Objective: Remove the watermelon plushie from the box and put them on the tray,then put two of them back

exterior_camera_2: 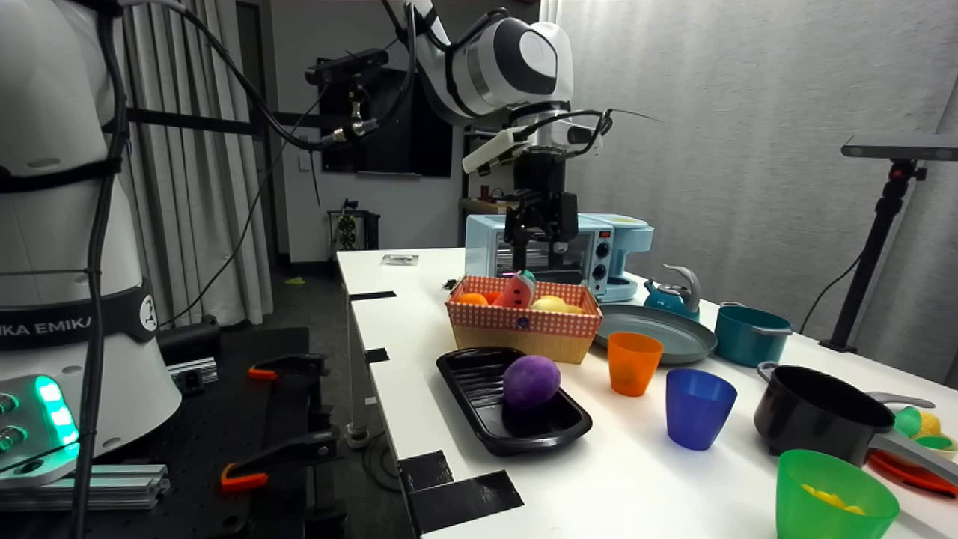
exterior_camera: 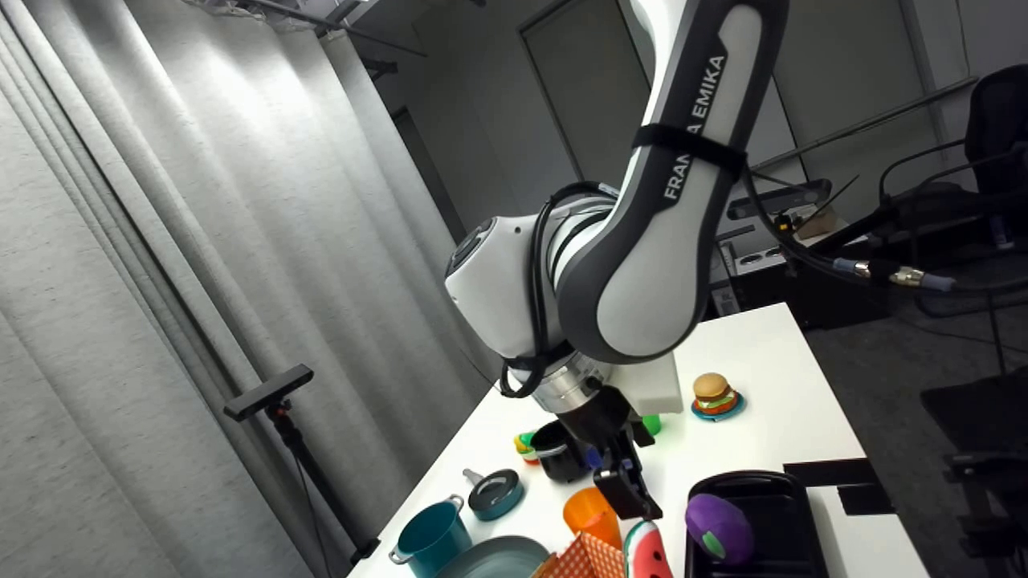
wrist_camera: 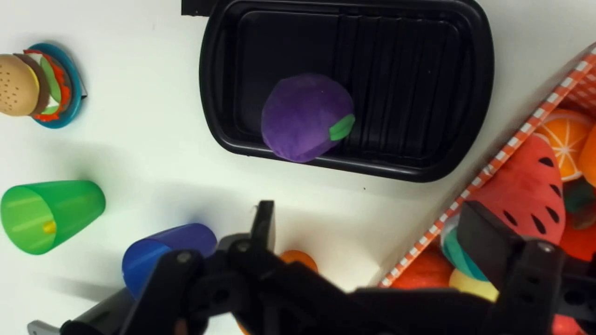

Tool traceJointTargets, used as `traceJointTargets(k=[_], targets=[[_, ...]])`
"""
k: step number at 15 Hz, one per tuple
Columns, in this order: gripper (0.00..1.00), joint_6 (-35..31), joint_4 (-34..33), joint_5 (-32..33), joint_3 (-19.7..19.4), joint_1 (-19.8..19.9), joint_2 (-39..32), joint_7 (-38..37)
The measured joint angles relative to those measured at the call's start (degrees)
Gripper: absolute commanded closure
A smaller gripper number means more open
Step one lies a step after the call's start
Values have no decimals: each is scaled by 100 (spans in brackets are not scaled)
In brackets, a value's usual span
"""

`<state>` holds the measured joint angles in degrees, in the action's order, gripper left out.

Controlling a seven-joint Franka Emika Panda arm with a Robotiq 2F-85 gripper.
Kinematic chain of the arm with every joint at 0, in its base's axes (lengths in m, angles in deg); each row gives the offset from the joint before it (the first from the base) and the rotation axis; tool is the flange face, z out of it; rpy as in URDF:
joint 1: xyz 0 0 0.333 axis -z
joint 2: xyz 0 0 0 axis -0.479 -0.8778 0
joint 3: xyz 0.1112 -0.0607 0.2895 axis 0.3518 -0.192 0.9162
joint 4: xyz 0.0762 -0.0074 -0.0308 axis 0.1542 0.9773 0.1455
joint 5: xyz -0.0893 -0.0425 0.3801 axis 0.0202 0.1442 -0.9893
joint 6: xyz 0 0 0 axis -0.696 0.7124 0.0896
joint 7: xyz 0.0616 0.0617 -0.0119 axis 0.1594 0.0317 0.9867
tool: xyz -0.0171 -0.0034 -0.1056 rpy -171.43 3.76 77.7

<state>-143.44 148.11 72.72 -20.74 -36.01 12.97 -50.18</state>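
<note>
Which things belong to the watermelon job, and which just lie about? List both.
For the job: box; watermelon plushie, in it; tray; gripper, open.

Lying about: purple plushie, on the tray; burger toy; orange cup; blue cup; green cup; black pot.

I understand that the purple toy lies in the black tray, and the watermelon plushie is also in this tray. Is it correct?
Not entirely: the watermelon plushie is in the checked box, as the wrist view shows. The purple toy does lie in the black tray.
</note>
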Motion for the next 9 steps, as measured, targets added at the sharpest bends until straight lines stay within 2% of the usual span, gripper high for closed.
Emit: traceJointTargets(k=[9], targets=[[0,-471,688,0,-72,272,531,-277]])
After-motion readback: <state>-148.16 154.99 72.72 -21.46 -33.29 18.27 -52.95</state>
